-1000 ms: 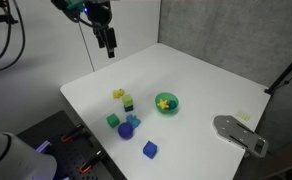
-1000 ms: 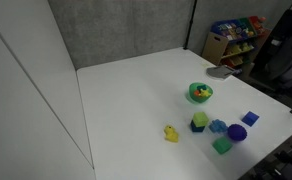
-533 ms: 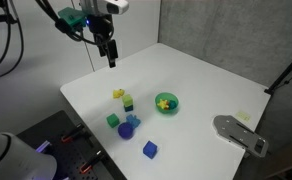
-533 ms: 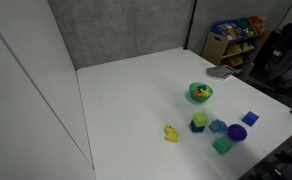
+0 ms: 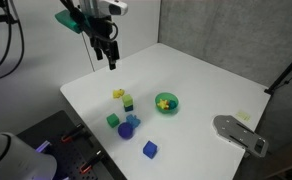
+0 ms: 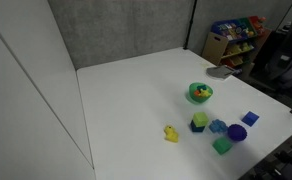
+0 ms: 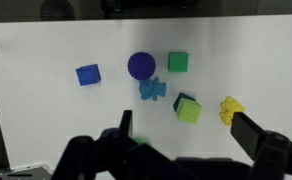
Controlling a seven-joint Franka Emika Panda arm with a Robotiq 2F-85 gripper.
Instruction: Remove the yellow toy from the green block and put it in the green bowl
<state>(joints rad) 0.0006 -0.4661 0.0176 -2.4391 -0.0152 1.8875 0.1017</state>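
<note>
Above the back corner of the white tabletop (image 5: 206,80) in an exterior view, the black end effector (image 5: 111,63) has sunk slightly lower. In an exterior view the star-like yellow plastic toy (image 6: 198,91) lies unmoved in the shallow green bowl (image 6: 207,96), off the yellow-green cube (image 6: 198,125), so the task looks finished. Wrist view: jaws wide, empty.

Exterior views high, far, wrist view overhead, all sharing table (image 5: 216,80)
</note>
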